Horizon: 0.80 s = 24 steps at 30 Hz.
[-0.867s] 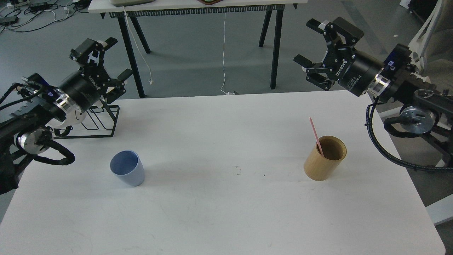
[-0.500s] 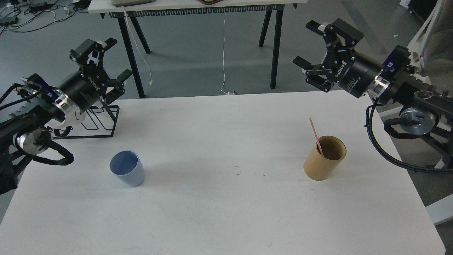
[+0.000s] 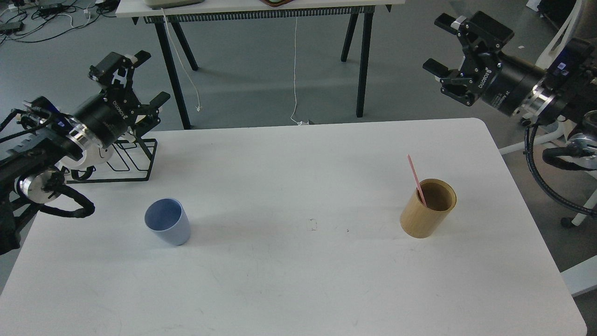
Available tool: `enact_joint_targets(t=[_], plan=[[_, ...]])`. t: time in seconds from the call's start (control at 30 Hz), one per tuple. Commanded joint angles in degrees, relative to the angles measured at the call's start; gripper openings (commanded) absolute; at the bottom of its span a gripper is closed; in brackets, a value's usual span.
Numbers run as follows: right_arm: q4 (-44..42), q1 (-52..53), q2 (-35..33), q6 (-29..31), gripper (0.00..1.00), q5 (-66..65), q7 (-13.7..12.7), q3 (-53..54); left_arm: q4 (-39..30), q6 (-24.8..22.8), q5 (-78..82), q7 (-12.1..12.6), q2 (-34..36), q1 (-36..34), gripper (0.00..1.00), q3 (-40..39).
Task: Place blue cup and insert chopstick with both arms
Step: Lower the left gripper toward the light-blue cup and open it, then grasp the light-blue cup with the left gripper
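The blue cup [image 3: 168, 227] stands upright and empty on the left part of the white table [image 3: 289, 280]. The pink chopstick [image 3: 414, 179] leans inside a tan wooden cylinder holder [image 3: 427, 207] on the right part. My left gripper [image 3: 147, 77] is open and empty, held up beyond the table's far left corner, well above and behind the cup. My right gripper [image 3: 438, 44] is open and empty, raised past the table's far right corner, far from the holder.
A black wire rack [image 3: 128, 161] stands at the far left of the table, under my left arm. Another table [image 3: 261, 7] with black legs and hanging cables stands behind. A white chair base [image 3: 578, 196] is off the table's right edge.
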Motion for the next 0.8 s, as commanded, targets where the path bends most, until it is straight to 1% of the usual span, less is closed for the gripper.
enact_joint_targets(t=[0.0, 0.1, 0.2, 0.27, 0.3, 0.37, 0.43, 0.47, 0.53, 0.6, 0.7, 0.77], plan=[[1.48, -0.34, -1.57, -0.58, 0.98, -1.21, 0.00, 1.26, -1.41, 0.00, 1.07, 0.00, -0.13, -0.17, 1.00, 0.04], [1.31, -0.95, -1.22, -0.67, 0.98, -1.12, 0.00, 2.14, -9.47, 0.00, 9.21, 0.00, 1.71, -0.35, 1.00, -0.14], [0.78, -1.30, -0.60, -1.37, 0.98, -1.12, 0.00, 2.23, -20.36, 0.00, 27.99, 0.00, 6.19, -0.79, 1.00, -0.58], [-0.01, -1.48, -0.25, -1.73, 0.98, -0.77, 0.00, 2.14, -24.95, 0.00, 37.86, 0.00, 6.72, -0.70, 1.00, -0.23], [-0.54, -1.83, 0.01, -1.73, 0.98, -0.60, 0.00, 2.23, -26.10, 0.00, 41.21, 0.00, 7.33, -1.13, 1.00, 0.29], [-1.68, -2.27, 0.63, -1.73, 0.98, -0.59, 0.00, 2.23, -26.29, 2.94, 43.52, 0.00, 9.52, -2.71, 1.00, 2.48], [-2.82, -2.97, 1.24, -1.73, 0.98, -0.59, 0.00, 2.32, -26.38, 4.70, 44.76, 0.00, 13.56, -4.12, 1.00, 5.12], [-3.44, -3.32, 1.42, -1.73, 0.98, -0.59, 0.00, 2.40, -26.55, 6.54, 46.33, 0.00, 15.67, -4.65, 1.00, 5.92], [-4.84, -4.11, 1.68, -1.73, 0.98, -0.59, 0.00, 2.41, -26.47, 11.98, 51.59, 0.00, 19.36, -5.01, 1.00, 6.19], [-6.60, -4.90, 2.39, -1.73, 0.98, -0.59, 0.00, 2.41, -26.38, 15.59, 55.29, 0.00, 22.70, -5.18, 1.00, 6.19], [-9.06, -5.96, 3.79, -1.73, 0.98, -0.59, 0.00, 2.41, -26.64, 17.63, 58.81, 0.00, 26.84, -4.92, 1.00, 6.45], [-9.59, -6.31, 4.32, -1.73, 0.98, -0.59, 0.00, 2.49, -26.82, 18.59, 65.11, 0.00, 27.38, -4.48, 0.99, 7.06]])
